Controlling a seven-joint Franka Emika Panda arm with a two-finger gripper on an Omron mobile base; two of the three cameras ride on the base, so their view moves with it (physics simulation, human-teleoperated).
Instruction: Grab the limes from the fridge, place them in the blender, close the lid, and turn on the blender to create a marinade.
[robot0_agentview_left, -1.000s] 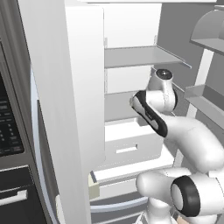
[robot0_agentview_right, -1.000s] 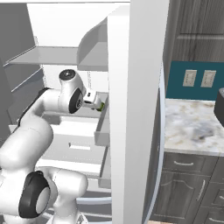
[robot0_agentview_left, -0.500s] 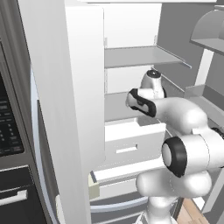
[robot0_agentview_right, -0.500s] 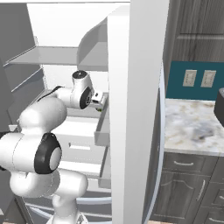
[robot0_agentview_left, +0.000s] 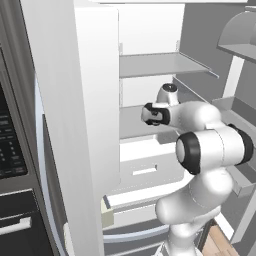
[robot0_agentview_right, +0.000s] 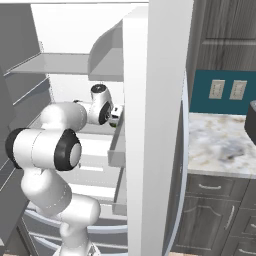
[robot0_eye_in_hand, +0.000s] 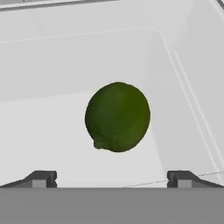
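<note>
base views flank fridge (robot0_agentview_left: 150, 65) interior, hand view close on lime (robot0_eye_in_hand: 117, 117)

No readable text anywhere. Oven panel (robot0_agentview_left: 11, 150) at left carries faint light markings, too blurred to read. Fridge (robot0_agentview_left: 150, 65) interior, lime (robot0_eye_in_hand: 117, 117): no labels.

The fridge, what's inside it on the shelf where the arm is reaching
One dark green lime lies on the white shelf of the fridge, ahead of the open pincer and untouched. From the base cameras the arm and the door cover that spot, so a second lime cannot be confirmed.
</note>
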